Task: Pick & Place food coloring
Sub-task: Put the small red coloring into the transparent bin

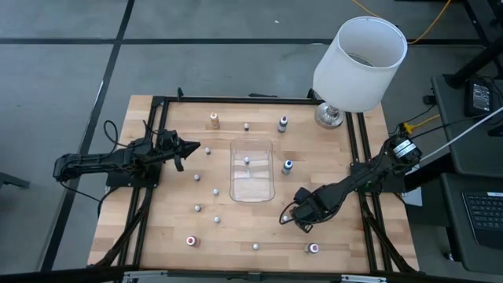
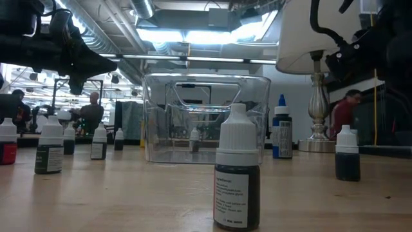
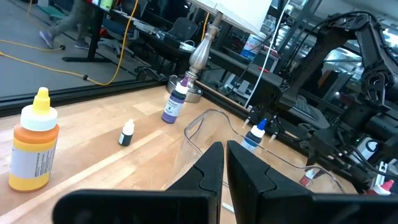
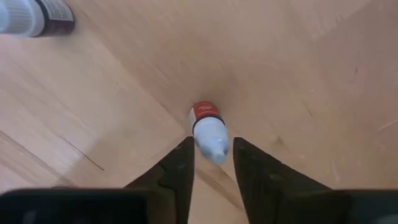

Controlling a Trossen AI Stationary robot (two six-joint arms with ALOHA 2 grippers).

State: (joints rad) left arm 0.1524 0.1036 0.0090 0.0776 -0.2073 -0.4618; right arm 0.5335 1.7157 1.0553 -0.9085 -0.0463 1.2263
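The right gripper (image 4: 211,163), fingers apart, straddles a red bottle (image 4: 208,129) at five o'clock. One bottle (image 1: 247,160) sits in the tray (image 1: 251,191); the rest remain scattered. The left gripper (image 1: 187,147), closed and empty, waits at nine.

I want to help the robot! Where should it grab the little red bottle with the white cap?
Probably from above: the red bottle stands upright, its white cap pointing up between the open fingers of the right gripper. Pinch its round sides just below the cap.

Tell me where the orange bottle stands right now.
High view: the orange bottle stands by the table's top edge, left of the clear tray, nearest a grey-capped bottle.
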